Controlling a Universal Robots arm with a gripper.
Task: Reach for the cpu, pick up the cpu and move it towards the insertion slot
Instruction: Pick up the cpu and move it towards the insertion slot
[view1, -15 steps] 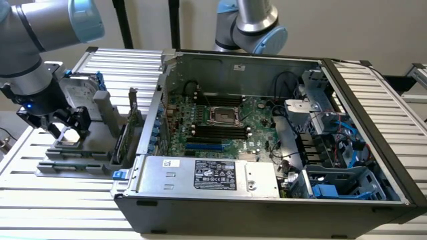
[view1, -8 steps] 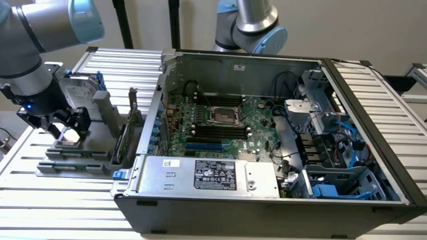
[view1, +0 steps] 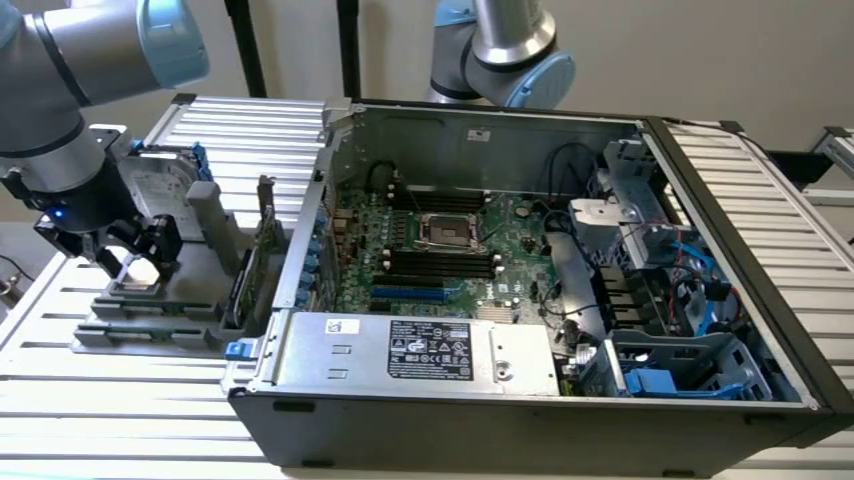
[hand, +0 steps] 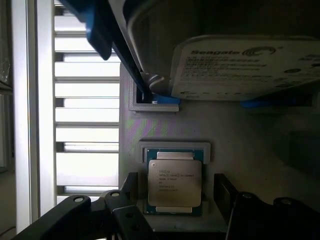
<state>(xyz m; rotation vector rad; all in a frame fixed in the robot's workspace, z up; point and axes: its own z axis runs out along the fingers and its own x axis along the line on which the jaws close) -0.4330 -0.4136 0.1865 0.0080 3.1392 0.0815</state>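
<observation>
Claw observed apart, astride the cpu, which lies flat in its holder. Sound practice: centre both fingers, descend square, grip opposite edges evenly.

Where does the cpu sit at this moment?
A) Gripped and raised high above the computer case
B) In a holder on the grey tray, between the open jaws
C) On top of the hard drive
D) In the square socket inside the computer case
B: the cpu rests in its grey holder on the tray, with the open jaws standing apart on either side of it.
</observation>
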